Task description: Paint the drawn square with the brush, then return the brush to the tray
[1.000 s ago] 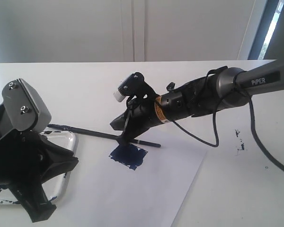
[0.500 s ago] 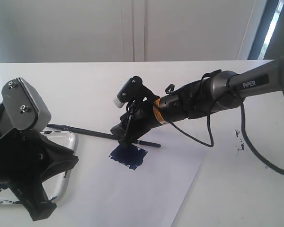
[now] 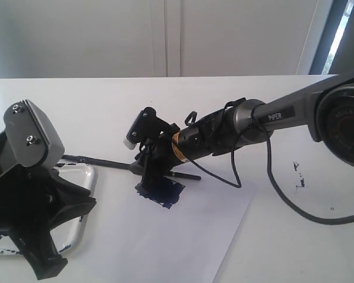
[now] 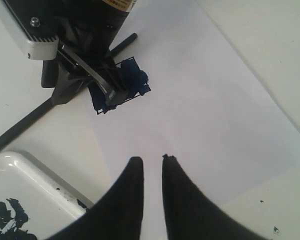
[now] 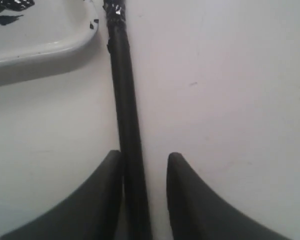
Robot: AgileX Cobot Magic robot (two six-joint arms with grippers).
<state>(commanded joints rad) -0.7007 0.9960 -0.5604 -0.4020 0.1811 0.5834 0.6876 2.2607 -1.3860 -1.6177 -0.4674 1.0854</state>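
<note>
The brush (image 3: 97,160) lies flat, its silver band and tip end (image 5: 113,10) by the corner of the tray (image 3: 89,177), its other end on the paper. My right gripper (image 5: 145,160) is open and straddles the brush shaft (image 5: 126,100); one finger touches it and the other stands clear. In the exterior view that gripper (image 3: 146,174) sits low at the far edge of the drawn square (image 3: 160,193), which is filled dark navy. My left gripper (image 4: 151,159) hovers over bare paper nearer than the square (image 4: 135,82), jaws slightly apart, holding nothing.
The white paper sheet (image 3: 183,236) covers the middle of the table. The left arm's bulky body (image 3: 29,194) hides much of the tray, whose paint-smeared floor (image 4: 10,222) shows in the left wrist view. Dark paint specks (image 3: 298,175) dot the table at right.
My right gripper has come down to the brush shaft and opened around it. The brush has stayed nearly where it was. The left arm has not moved.
</note>
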